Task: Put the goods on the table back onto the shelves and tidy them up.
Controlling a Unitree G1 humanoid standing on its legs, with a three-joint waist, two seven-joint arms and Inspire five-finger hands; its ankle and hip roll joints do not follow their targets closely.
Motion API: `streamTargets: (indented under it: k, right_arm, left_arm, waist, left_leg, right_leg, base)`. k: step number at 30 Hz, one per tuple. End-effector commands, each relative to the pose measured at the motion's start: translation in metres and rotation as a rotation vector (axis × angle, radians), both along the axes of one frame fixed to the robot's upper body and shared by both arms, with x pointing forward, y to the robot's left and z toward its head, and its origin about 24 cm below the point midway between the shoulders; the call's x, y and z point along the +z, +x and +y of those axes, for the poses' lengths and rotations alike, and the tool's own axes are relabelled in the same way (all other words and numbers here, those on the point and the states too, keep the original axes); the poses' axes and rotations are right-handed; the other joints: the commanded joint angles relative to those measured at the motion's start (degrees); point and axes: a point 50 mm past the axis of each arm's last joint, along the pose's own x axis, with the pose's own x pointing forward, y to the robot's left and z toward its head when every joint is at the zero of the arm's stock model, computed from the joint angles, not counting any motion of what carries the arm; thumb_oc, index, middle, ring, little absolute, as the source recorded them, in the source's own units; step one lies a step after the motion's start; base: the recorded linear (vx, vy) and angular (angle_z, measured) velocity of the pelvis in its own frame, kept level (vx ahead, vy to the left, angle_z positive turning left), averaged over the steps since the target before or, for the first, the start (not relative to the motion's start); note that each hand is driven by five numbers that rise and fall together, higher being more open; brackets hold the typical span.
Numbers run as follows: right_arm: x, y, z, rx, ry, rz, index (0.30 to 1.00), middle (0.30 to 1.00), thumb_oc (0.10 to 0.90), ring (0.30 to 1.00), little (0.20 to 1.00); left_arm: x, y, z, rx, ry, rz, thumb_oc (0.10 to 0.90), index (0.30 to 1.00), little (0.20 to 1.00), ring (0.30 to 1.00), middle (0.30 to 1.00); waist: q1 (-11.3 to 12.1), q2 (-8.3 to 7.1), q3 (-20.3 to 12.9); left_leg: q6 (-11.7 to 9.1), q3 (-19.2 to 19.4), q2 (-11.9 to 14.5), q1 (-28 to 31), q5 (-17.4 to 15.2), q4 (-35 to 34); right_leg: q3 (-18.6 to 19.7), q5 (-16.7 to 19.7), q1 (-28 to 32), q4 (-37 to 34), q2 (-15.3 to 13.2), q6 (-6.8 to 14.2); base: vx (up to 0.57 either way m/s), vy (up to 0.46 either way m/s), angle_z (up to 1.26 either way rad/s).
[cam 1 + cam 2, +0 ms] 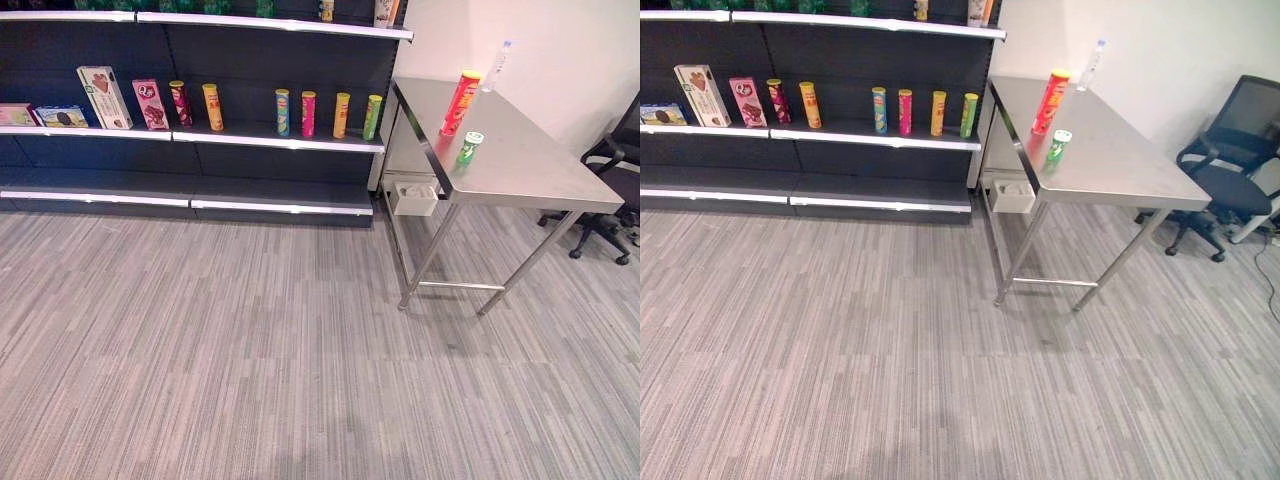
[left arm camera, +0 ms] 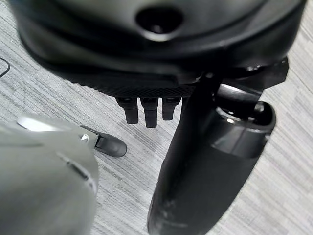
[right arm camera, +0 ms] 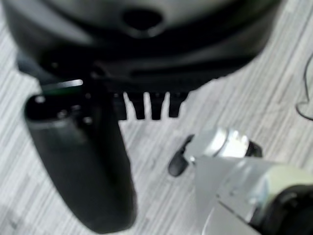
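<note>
Both robot hands, the left robot hand [image 2: 205,161] and the right robot hand [image 3: 83,161], hang loose, holding nothing. The red can [image 1: 461,102] at two o'clock on the desk [image 1: 530,165] is tall and could tip if bumped.

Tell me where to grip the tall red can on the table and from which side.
Grip the red can around its mid-body, coming from the table's near long edge. It stands upright close to that edge, with the small green can just nearer, so probably reach in above or beside that one.
</note>
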Motion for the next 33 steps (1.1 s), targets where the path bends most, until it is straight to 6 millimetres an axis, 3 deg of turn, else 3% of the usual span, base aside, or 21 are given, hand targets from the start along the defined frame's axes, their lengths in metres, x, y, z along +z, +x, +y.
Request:
streamTargets:
  k: [1,17,33]
  right_arm:
    - [0.003,-0.001,-0.007,0.050,-0.043,0.061,0.900,0.900,0.800,0.900,0.900]
    - [-0.001,0.015,0.004,0.396,-0.021,0.053,0.900,0.900,0.800,0.900,0.900]
    - [-0.002,0.011,0.008,0.460,-0.017,0.062,0.900,0.900,0.800,0.900,0.900]
  left_arm:
    - [0.000,0.015,-0.008,-0.075,-0.003,-0.029,0.800,0.900,0.900,0.900,0.900]
    - [-0.002,0.010,-0.015,-0.311,-0.026,0.043,0.800,0.900,0.900,0.900,0.900]
    - [-0.002,0.005,-0.014,-0.347,-0.030,0.068,0.800,0.900,0.900,0.900,0.900]
  waist:
    - [-0.28,0.69,-3.27]
    - [-0.75,0.91,-3.78]
    - [-0.96,1.03,-3.78]
  left_leg:
    - [-3.15,-0.30,1.67,0.04,-0.69,0.04]
    - [-3.05,0.74,2.03,1.64,-0.97,0.04]
    - [-3.19,0.92,2.44,2.63,-1.15,0.04]
  right_leg:
    - [2.73,0.98,1.04,0.70,-1.04,5.60]
    - [4.01,0.85,1.68,0.70,-0.50,5.25]
    - [4.37,0.46,2.37,0.70,-0.09,4.92]
  base:
    - [0.00,0.000,0.00]
    - [0.01,-0.010,-0.05]
    - [0.01,-0.011,-0.02]
